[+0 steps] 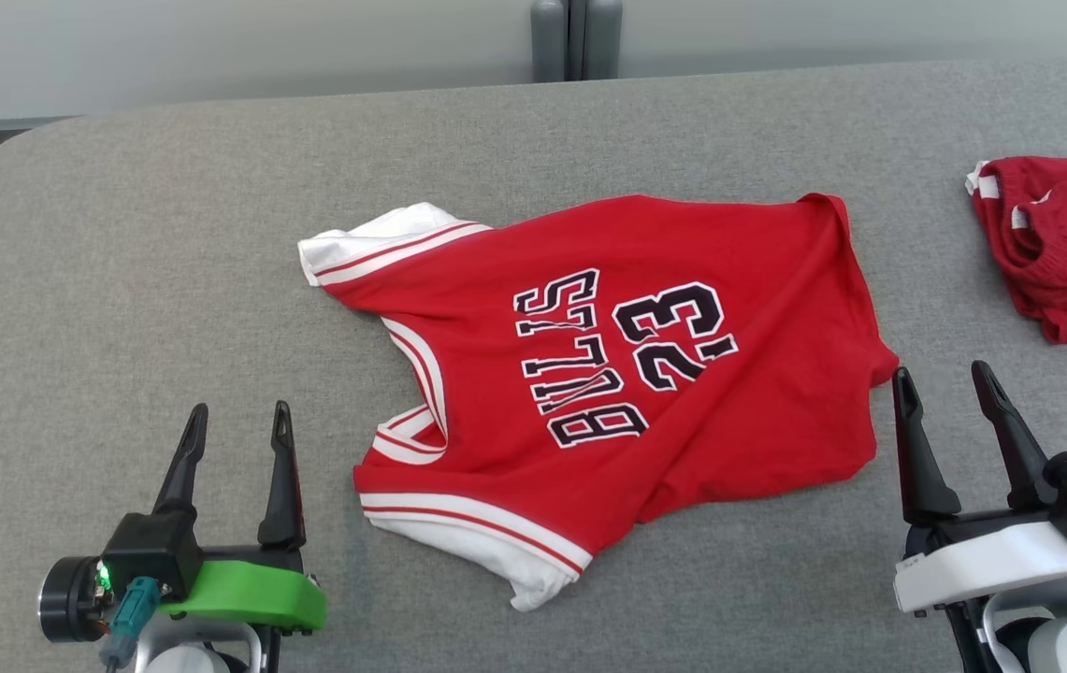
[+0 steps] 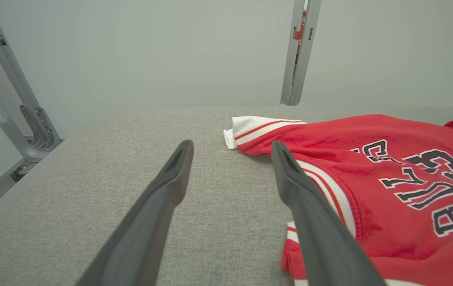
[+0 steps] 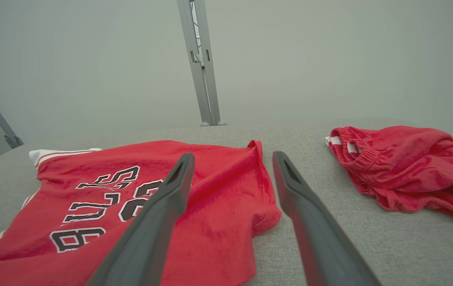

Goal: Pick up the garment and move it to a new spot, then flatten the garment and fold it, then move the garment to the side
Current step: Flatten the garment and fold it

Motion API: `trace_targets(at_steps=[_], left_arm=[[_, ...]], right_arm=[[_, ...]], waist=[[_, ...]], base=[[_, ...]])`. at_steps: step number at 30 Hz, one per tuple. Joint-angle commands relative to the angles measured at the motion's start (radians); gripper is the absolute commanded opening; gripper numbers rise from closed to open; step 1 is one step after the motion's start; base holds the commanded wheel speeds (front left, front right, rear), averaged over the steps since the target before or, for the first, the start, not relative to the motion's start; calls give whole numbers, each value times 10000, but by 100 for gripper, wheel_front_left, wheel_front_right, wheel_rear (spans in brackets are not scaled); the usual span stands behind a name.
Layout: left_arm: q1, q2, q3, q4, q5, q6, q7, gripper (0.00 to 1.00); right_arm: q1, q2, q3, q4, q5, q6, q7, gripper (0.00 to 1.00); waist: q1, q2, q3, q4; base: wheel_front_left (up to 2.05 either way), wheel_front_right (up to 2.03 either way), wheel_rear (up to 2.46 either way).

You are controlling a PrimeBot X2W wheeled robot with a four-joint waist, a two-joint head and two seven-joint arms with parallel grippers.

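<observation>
A red jersey (image 1: 627, 365) with white-trimmed sleeves and black "BULLS 23" lettering lies spread, slightly rumpled, mid-table, neck toward the left; it also appears as the jersey (image 2: 389, 178) in the left wrist view and the jersey (image 3: 131, 198) in the right wrist view. My left gripper (image 1: 238, 425) hovers open just left of its near sleeve, empty. My right gripper (image 1: 944, 383) is open beside the jersey's right hem corner, holding nothing. From the wrists, the left gripper (image 2: 232, 153) and right gripper (image 3: 232, 163) both show spread fingers over bare fabric.
A crumpled pair of red shorts (image 1: 1061, 243) lies at the table's right edge, also the shorts (image 3: 401, 167). The grey fabric table (image 1: 168, 271) has rounded far corners. A grey post (image 1: 575, 37) stands behind its far edge against a pale wall.
</observation>
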Motion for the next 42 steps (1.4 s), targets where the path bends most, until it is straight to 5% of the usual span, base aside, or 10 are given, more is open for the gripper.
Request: trace_targets(at_steps=[1,13,22,23,24,25,26,35,42], left_arm=[[-106,74,-22,-46,-67,31,-27,100],[-869,-7,-280,-165,3,-71,-66,100],[-1208,-35,-317,-7,-4,-141,-78,100],[-1227,-38,-320,10,-2,-143,-80,100],[-1240,-44,-317,30,-2,-143,-80,100],[-1243,-49,-310,45,-7,-138,-76,100],[-1245,-60,-304,58,-17,-131,-77,100],[-1105,-135,-259,2,7,-125,-80,100],[-920,-184,-228,-54,46,-128,-80,100]], right_arm=[[-115,-103,-44,107,44,-15,86,100],[-1358,-974,-517,2927,598,-15,141,100],[-2981,-1345,484,5195,1185,-13,-113,100],[-3076,-1335,598,5358,1256,-15,-112,87],[-3168,-1344,730,5540,1349,-13,-118,38],[-3231,-1385,821,5662,1405,-13,-157,29],[-3280,-1418,935,5787,1506,-13,-214,0],[-2940,-1682,1085,5195,1866,-15,-983,0],[-1777,-1540,-95,2707,1323,-15,-891,0]], waist=[[0,-1,83,18],[0,-1,1174,384],[0,-1,1581,543],[0,-1,1582,549],[0,-1,1577,551],[0,-1,1572,549],[0,-1,1551,542],[0,-1,1297,357],[0,-1,1062,224]], base=[[0,0,0],[0,0,0],[0,0,0],[0,0,0],[0,0,0],[0,0,0],[0,0,0],[0,0,0],[0,0,0]])
